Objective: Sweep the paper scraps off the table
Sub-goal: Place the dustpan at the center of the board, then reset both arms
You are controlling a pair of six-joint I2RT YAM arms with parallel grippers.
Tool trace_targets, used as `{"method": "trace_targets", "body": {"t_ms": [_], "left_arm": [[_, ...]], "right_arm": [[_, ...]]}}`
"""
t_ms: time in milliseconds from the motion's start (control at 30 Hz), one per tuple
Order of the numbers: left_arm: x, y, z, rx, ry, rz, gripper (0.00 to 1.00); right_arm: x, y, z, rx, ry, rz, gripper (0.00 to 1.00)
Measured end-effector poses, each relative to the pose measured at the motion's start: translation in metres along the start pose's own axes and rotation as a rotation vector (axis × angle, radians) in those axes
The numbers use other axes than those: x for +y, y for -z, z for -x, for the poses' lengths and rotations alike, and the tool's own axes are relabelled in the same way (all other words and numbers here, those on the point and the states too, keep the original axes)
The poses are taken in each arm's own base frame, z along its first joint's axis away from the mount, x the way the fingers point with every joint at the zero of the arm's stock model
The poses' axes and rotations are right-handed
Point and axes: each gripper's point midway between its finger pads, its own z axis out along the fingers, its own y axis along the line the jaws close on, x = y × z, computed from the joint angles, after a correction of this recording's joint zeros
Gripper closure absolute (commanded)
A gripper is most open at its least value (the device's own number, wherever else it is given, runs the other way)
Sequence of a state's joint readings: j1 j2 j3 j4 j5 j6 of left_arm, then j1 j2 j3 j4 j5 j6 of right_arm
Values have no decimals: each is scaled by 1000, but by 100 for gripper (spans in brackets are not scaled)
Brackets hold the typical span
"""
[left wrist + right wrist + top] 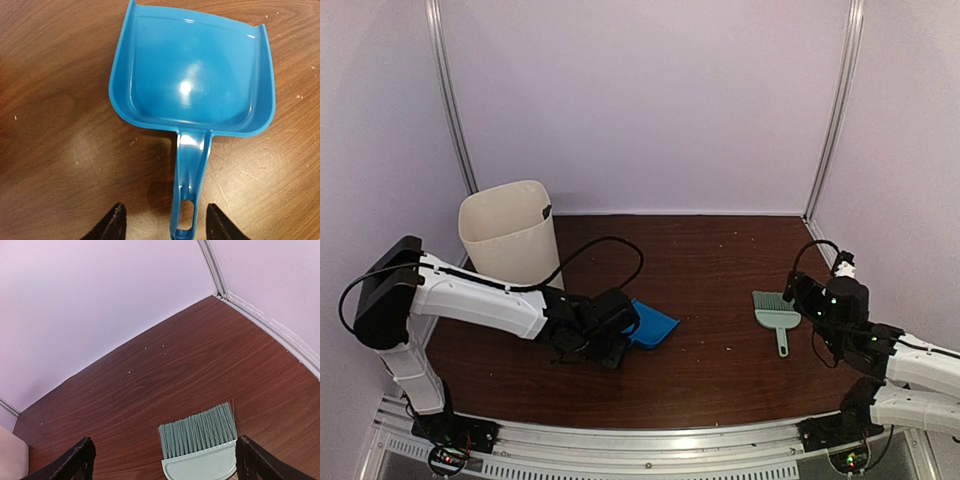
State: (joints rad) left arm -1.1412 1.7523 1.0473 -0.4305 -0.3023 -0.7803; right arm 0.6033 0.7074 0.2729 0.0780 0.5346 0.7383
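Note:
On the table (720, 260) lies a blue dustpan (652, 324), its pan empty (192, 75). The dustpan's handle (190, 180) runs back between the fingers of my left gripper (165, 212), which stands open with a gap on each side of the handle. The left gripper (623, 338) sits low at the dustpan's near-left end. A pale green hand brush (775, 310) lies flat at the right. My right gripper (165, 447) is open and held well above the table, clear of the brush head (200, 445). The paper scraps are out of view; only tiny pale specks (146, 347) dot the wood.
A cream waste bin (510, 235) stands at the back left, beside the left arm. Pale walls with metal corner posts (835, 110) close in the back and sides. A silver rail (640, 440) runs along the front edge.

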Motion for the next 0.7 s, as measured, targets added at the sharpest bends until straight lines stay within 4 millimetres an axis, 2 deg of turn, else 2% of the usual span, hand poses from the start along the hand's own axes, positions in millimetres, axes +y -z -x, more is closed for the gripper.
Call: {"method": "trace_targets", "body": {"t_ms": [133, 233, 433, 633, 700], "left_arm": [[4, 5, 7, -33, -8, 21, 32], [8, 16, 19, -82, -13, 31, 29], [16, 59, 62, -250, -24, 59, 18], [25, 102, 106, -413, -31, 122, 3], [32, 118, 115, -461, -34, 148, 2]], "right_arm": [[9, 4, 18, -47, 15, 17, 0], [14, 7, 31, -83, 23, 28, 0], [28, 13, 58, -147, 50, 55, 0], [52, 25, 97, -224, 81, 100, 0], [59, 29, 108, -247, 97, 118, 0]]}}
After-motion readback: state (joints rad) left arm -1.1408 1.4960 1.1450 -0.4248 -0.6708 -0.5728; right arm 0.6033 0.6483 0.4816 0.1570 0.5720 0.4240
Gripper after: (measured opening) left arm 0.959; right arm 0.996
